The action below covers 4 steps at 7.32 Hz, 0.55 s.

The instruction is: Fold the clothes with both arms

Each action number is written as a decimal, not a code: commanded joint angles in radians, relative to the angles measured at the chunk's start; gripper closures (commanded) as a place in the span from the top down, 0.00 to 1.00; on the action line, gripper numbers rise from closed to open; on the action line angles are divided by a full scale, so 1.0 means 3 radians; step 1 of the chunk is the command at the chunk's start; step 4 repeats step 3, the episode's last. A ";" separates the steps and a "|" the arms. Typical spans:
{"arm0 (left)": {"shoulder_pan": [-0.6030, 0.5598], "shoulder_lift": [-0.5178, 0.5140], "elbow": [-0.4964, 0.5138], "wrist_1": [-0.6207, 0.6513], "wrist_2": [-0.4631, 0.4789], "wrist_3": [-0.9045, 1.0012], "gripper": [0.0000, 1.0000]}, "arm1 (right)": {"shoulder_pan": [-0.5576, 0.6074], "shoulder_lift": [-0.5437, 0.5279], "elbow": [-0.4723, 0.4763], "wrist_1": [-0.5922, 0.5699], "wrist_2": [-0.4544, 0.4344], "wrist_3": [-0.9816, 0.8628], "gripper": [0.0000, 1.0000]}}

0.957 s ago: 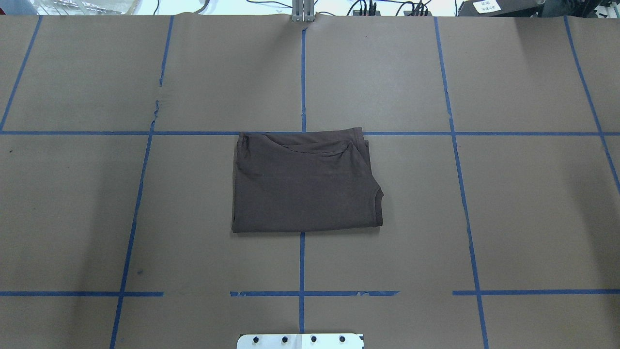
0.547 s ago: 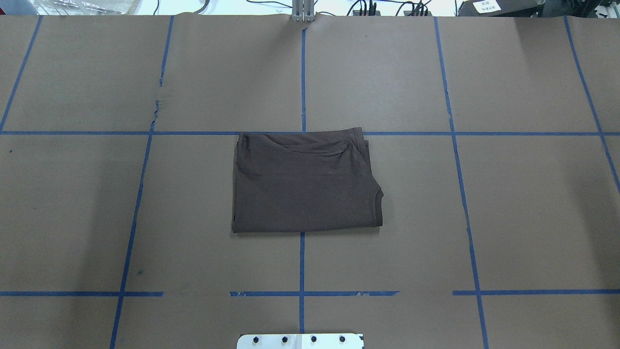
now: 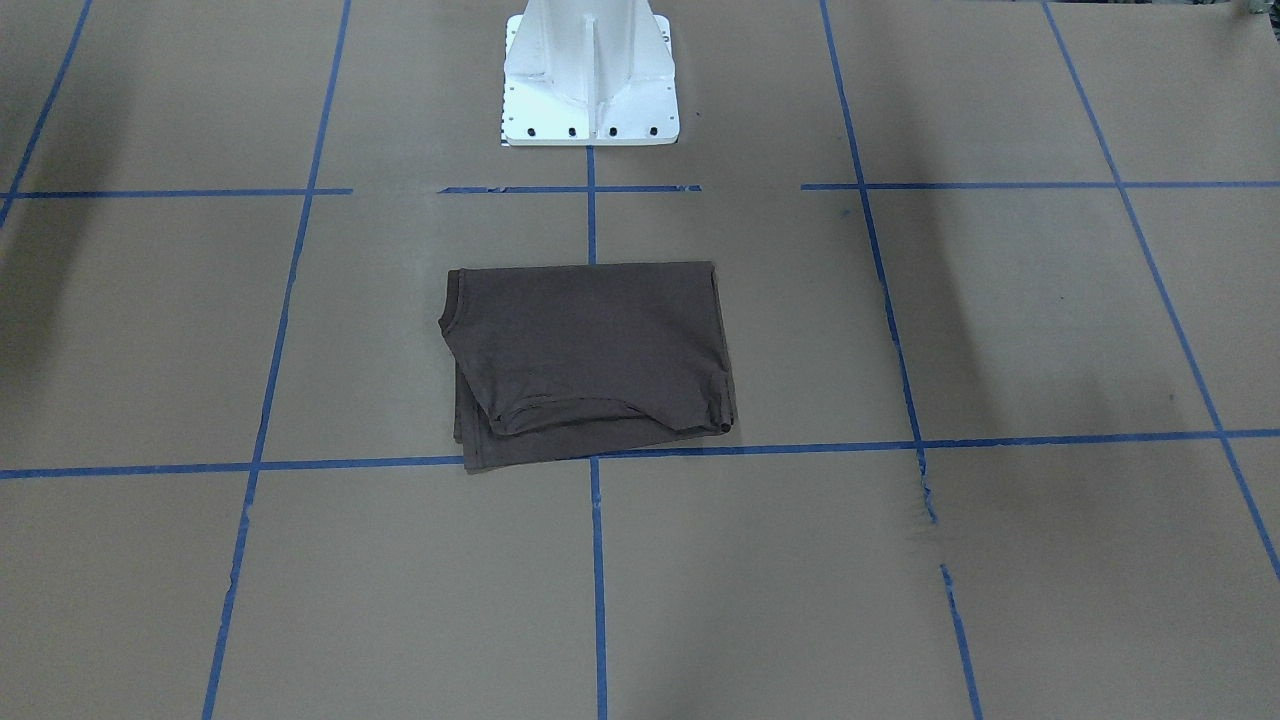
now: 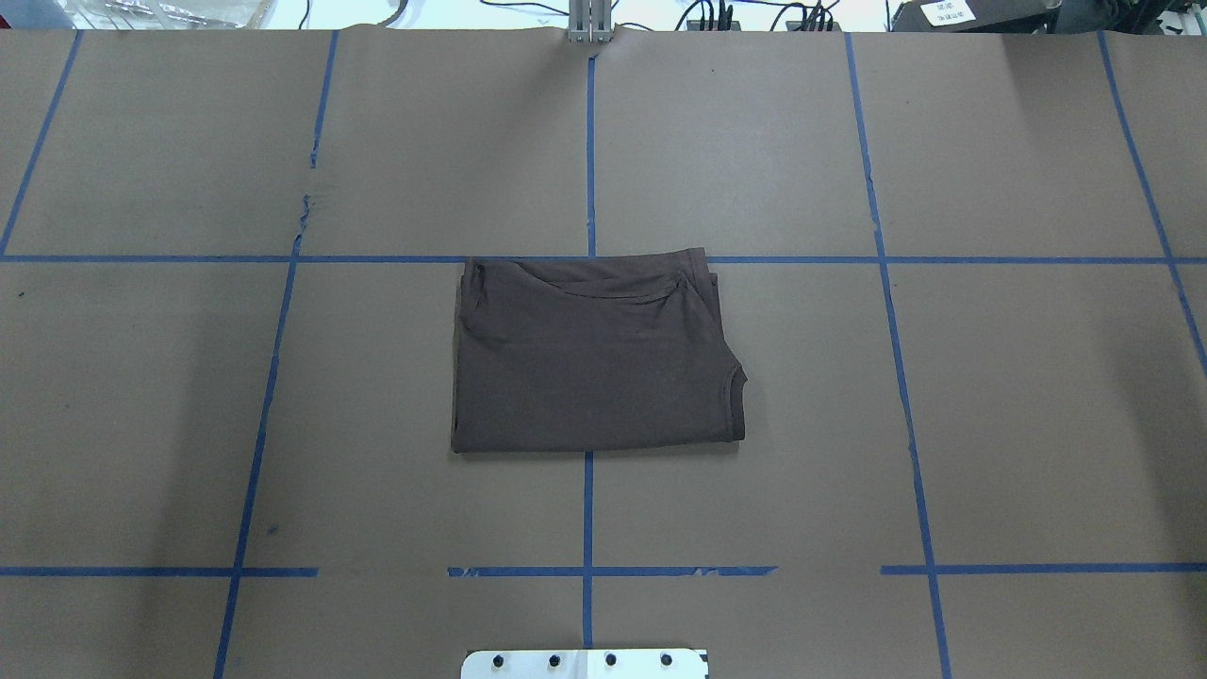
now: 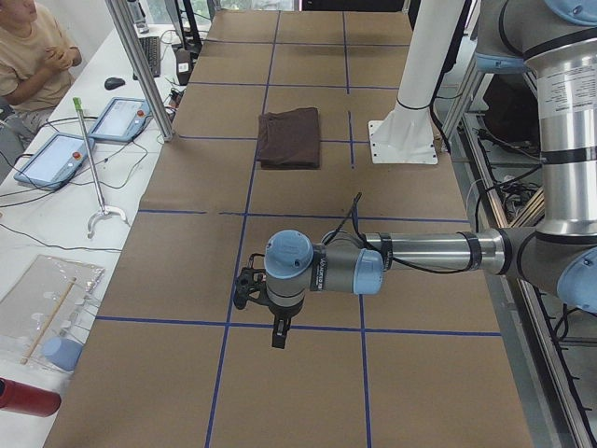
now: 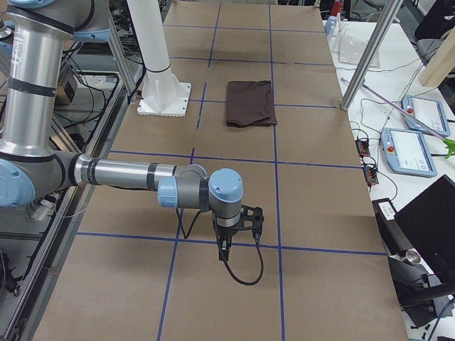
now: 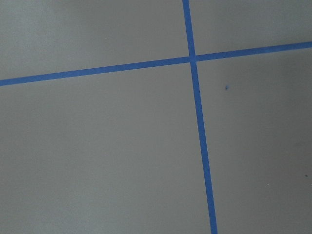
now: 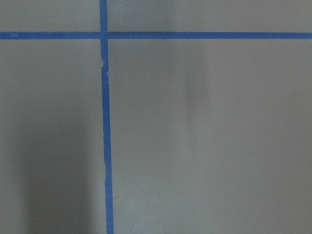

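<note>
Hovering well apart from the T-shirt, left gripper and right gripper touch nothing (opening: cannot tell).

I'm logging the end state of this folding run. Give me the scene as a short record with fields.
garment: T-shirt, folded into a flat rectangle
place: middle of the table, in front of the white pedestal
left hand: over bare table towards the robot's left end, far from the T-shirt; open or shut cannot be told
right hand: over bare table towards the robot's right end, far from the T-shirt; open or shut cannot be told
contact: neither hand touches the T-shirt
</note>
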 commanded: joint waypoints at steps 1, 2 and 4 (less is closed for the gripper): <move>0.0002 0.0000 -0.0004 -0.0004 0.0003 0.0000 1.00 | -0.0010 -0.0001 -0.0001 0.0010 0.0001 -0.0001 1.00; 0.0002 0.0000 -0.0004 -0.0009 0.0003 0.0000 1.00 | -0.0010 -0.0001 -0.0001 0.0005 0.0001 -0.0001 1.00; 0.0002 0.0000 -0.0004 -0.0009 0.0003 0.0000 1.00 | 0.0000 -0.0001 -0.0001 0.0010 0.0001 -0.0006 1.00</move>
